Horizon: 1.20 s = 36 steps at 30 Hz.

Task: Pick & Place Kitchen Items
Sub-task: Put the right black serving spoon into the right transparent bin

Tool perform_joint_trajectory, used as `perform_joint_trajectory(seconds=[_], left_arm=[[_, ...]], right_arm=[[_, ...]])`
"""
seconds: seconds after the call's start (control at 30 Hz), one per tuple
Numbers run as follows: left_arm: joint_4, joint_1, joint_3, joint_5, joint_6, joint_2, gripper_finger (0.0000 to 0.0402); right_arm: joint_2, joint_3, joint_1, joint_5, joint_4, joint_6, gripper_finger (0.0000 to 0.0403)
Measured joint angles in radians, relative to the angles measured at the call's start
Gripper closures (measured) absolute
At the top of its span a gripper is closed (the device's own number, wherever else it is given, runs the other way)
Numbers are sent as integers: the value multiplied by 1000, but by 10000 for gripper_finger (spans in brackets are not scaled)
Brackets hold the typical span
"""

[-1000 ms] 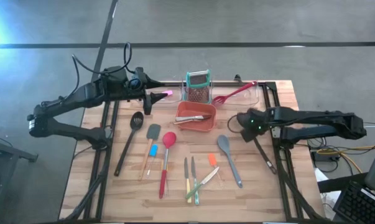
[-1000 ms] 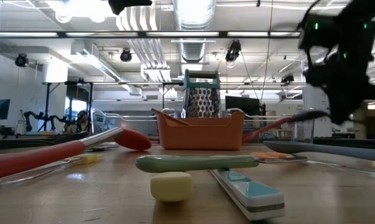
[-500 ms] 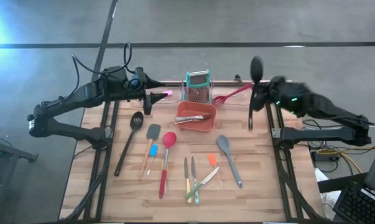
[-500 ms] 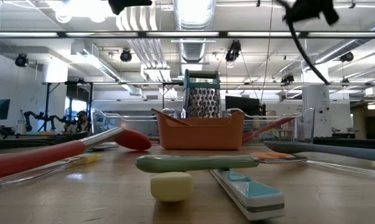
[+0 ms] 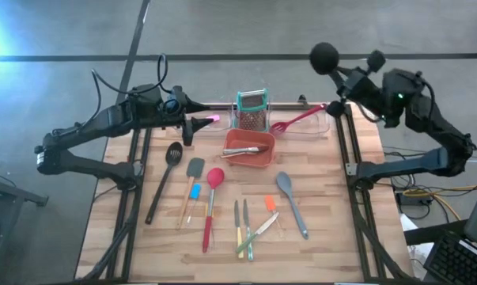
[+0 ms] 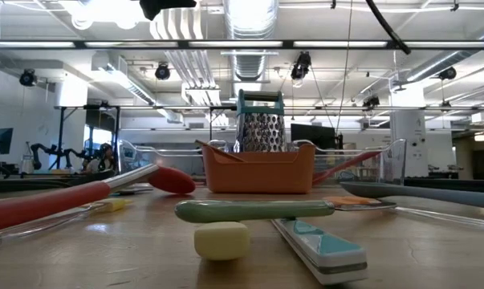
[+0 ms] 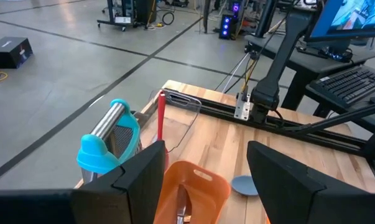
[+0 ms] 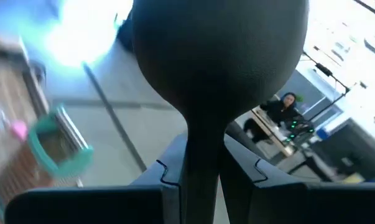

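My right gripper (image 5: 351,82) is high over the table's far right corner, shut on a black spoon (image 5: 326,57) whose round bowl (image 8: 218,56) fills the right wrist view. My left gripper (image 5: 192,127) hovers open at the far left, near the teal-framed grater (image 5: 251,111). Flat on the wood lie a black slotted spoon (image 5: 163,180), a grey spatula (image 5: 192,178), a red spoon (image 5: 211,202), knives (image 5: 242,228), an orange scraper (image 5: 270,204) and a grey spoon (image 5: 291,202). My right gripper pinches the black spoon's handle (image 8: 203,163) between its two fingers (image 8: 243,177), just below the bowl. The bowl sticks out past the fingers, toward the far left in the high view. The spoon is lifted clear and tilted; its handle's lower stretch (image 6: 390,28) slants down under the gripper.
A red-orange bin (image 5: 263,161) with metal utensils inside stands mid-table in front of the grater. A red slotted spoon (image 5: 300,119) lies at the far edge beside a clear tray (image 5: 321,125). Bare wood shows along the right side.
My right gripper has risen steeply from low over the table's right side and gone toward the far edge, rolling as it went. The black spoon came up with it, swinging from handle-down over the table to bowl up and far-left.
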Motion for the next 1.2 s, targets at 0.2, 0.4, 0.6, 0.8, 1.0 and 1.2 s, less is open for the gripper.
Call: perform_joint_trajectory(seconds=[0.2, 0.4, 0.6, 0.8, 1.0, 1.2], left_arm=[[0, 0, 0, 0, 0, 0, 168], [0, 0, 0, 0, 0, 0, 168], [0, 0, 0, 0, 8, 0, 168], [-18, 0, 0, 0, 8, -1, 168], [-36, 0, 0, 0, 9, -1, 168], [-40, 0, 0, 0, 9, -1, 168]], right_arm=[[174, 218, -53, 0, -293, -72, 352], [307, 358, -95, -5, -498, -96, 352], [398, 423, -129, -45, -584, -159, 352], [452, 415, -174, -86, -691, -194, 352], [490, 351, -217, -128, -743, -239, 352], [522, 247, -272, -147, -741, -295, 352]])
